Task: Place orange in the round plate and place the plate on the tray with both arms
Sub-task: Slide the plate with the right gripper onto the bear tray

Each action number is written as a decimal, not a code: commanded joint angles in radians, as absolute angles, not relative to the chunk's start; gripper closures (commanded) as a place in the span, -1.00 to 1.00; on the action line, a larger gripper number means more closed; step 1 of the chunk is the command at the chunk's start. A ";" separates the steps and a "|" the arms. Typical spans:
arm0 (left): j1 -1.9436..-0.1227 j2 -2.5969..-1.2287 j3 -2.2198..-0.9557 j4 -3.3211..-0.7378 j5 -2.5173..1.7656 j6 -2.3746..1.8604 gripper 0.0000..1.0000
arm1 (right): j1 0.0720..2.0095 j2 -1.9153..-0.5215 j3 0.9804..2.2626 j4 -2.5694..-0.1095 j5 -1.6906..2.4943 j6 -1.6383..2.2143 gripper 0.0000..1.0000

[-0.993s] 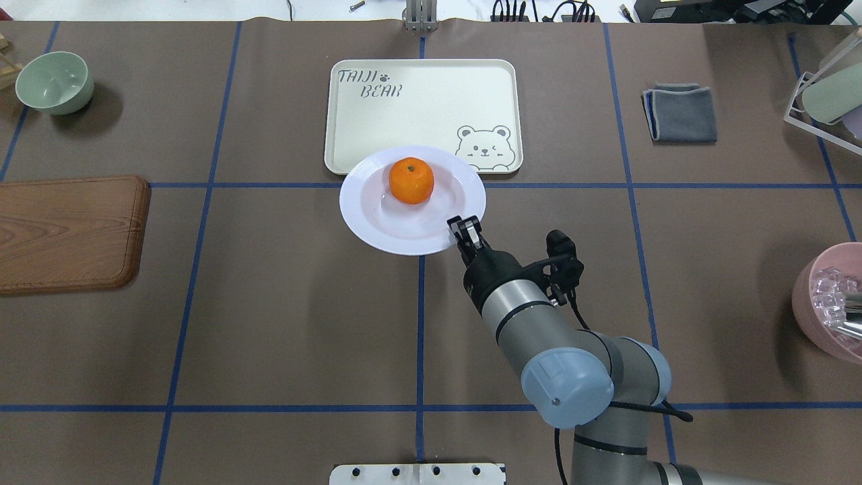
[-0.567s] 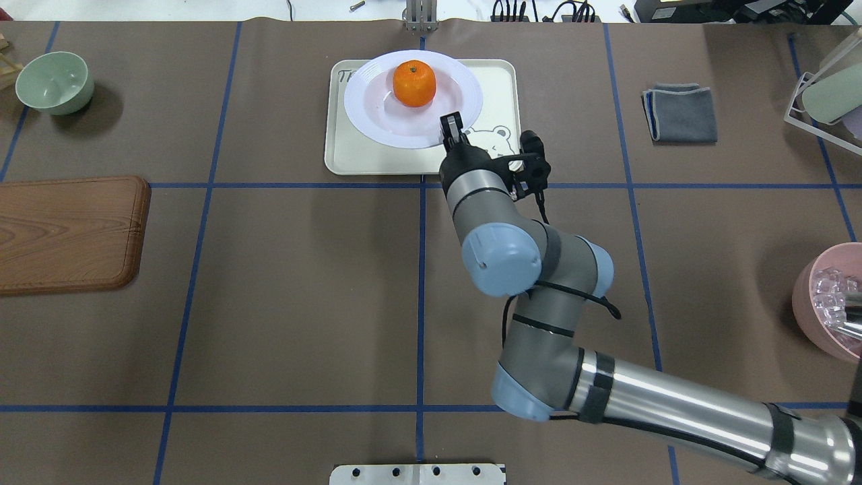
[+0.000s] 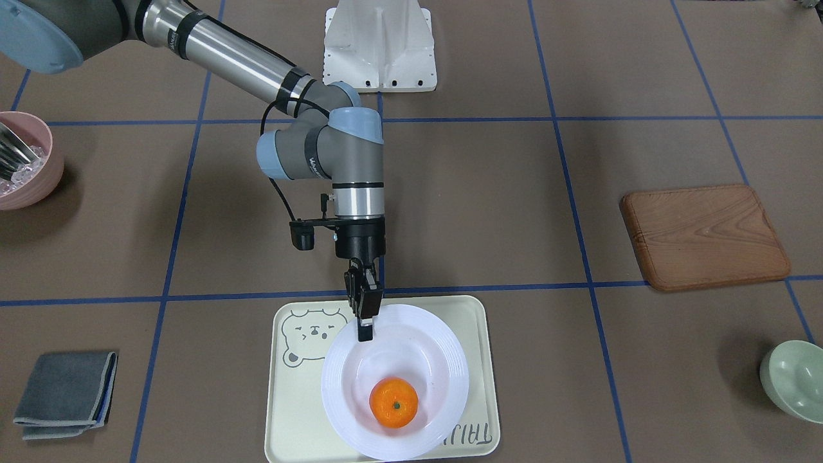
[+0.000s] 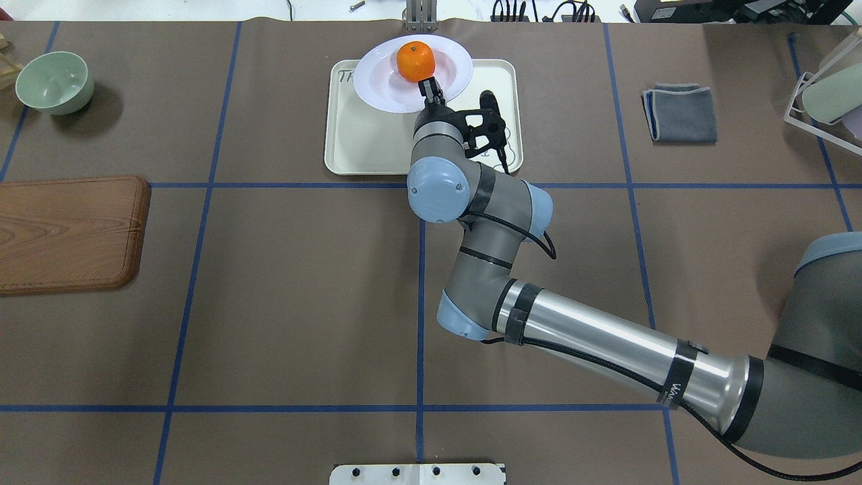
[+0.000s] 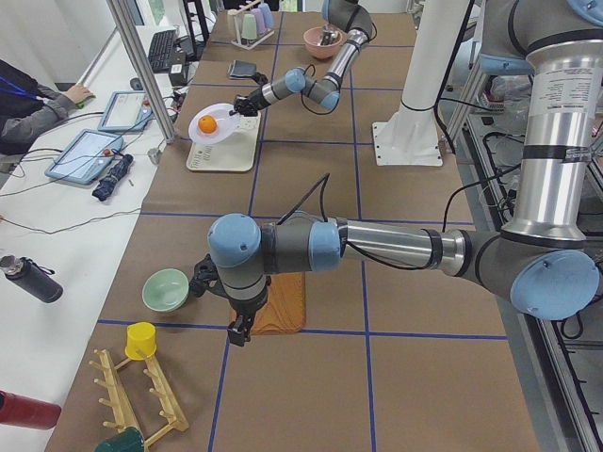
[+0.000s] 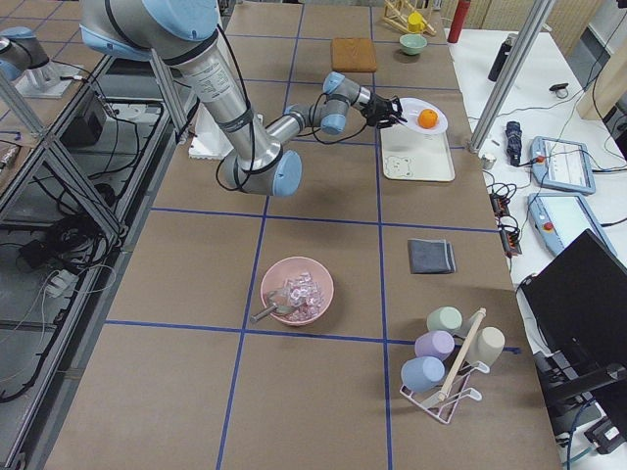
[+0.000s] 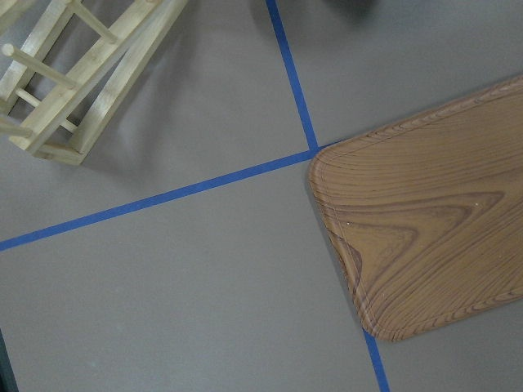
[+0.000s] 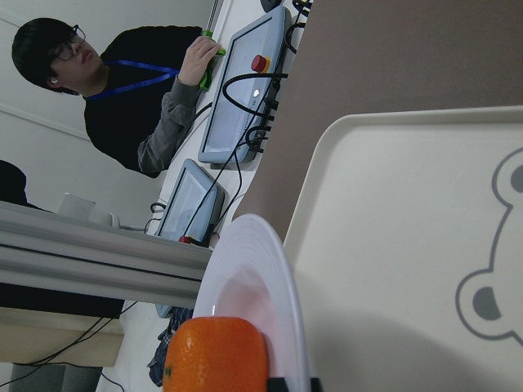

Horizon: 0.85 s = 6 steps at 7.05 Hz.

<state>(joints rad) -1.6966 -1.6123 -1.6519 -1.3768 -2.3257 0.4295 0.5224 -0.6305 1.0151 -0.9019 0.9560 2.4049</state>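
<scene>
The orange [image 4: 415, 60] lies in the sunken centre of the white round plate [image 4: 390, 84]. My right gripper [image 4: 428, 87] is shut on the plate's near rim and holds it raised over the cream bear tray [image 4: 377, 145]. From across the table the same gripper [image 3: 364, 321] pinches the rim of the plate [image 3: 443, 360], with the orange [image 3: 393, 402] inside and the tray [image 3: 289, 399] beneath. The right wrist view has the orange [image 8: 216, 355] and the plate [image 8: 261, 302] above the tray [image 8: 392, 245]. My left gripper [image 5: 237, 329] hangs by the wooden board, open.
A brown wooden board [image 4: 71, 232] and a pale green bowl [image 4: 54, 82] sit at the left. At the right are a folded grey cloth [image 4: 680, 112], a cup rack [image 4: 825, 94] and a pink bowl [image 3: 22, 161]. A person [image 8: 131, 106] sits beyond the table's far edge.
The right arm has stretched forward, carrying the plate with the orange from the tray's near edge, down and over the tray toward its far side.
</scene>
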 commanded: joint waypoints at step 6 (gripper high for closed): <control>-1.697 -1.612 -1.661 -1.378 -2.326 0.430 -0.97 | 0.474 -0.681 1.052 -0.904 0.977 2.225 -1.00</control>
<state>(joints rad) -1.6966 -1.6122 -1.6602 -1.3775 -2.3255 0.4295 0.4843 -0.6398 0.9861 -0.9033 0.9706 2.3178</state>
